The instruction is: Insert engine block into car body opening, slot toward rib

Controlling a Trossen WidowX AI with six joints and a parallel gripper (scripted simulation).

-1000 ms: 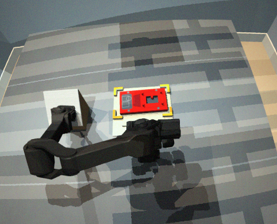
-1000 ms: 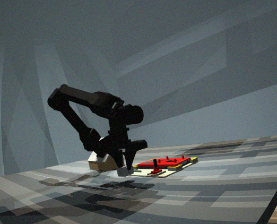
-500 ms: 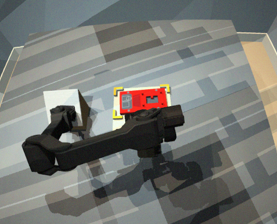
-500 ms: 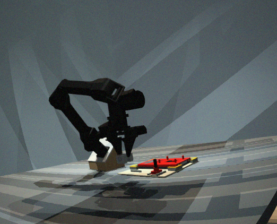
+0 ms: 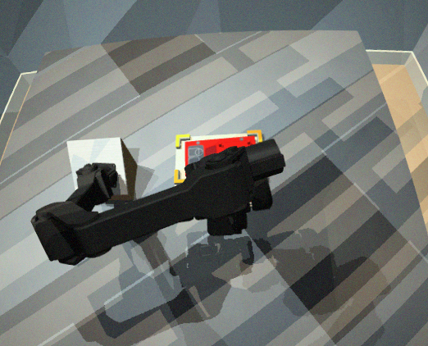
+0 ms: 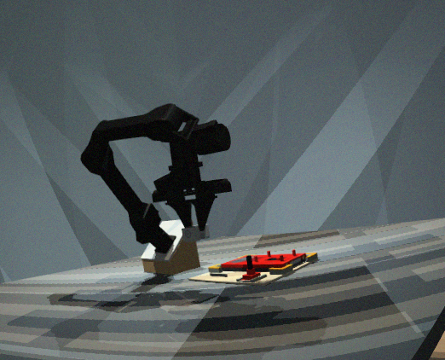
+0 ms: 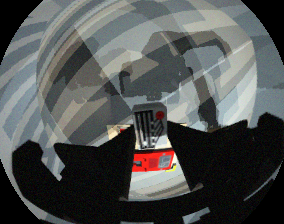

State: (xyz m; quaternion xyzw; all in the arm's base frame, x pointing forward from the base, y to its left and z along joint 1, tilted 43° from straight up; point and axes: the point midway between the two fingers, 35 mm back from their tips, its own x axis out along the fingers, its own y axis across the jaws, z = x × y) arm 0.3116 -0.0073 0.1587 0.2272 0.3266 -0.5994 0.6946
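Note:
The grey engine block (image 6: 192, 234) (image 7: 161, 136) is between the fingertips of my gripper (image 6: 195, 229) (image 7: 150, 126), which is shut on it. The block hangs above the table; its upper face shows dark stripes and a red dot in the wrist view. The arm hides fingers and block in the top view. The red car body (image 5: 229, 143) (image 6: 239, 263) (image 7: 153, 163) lies flat between yellow corner pieces on a cream board (image 5: 180, 161) (image 6: 209, 278). In the exterior view the block is left of the car body and higher. The opening and its rib cannot be made out clearly.
A red piece with a black upright post (image 6: 249, 261) stands on the board's front part. A white-topped block (image 5: 92, 152) (image 6: 189, 257) with brown sides stands left of the board, by the arm's base. Short pegs (image 6: 268, 253) stick up from the car body.

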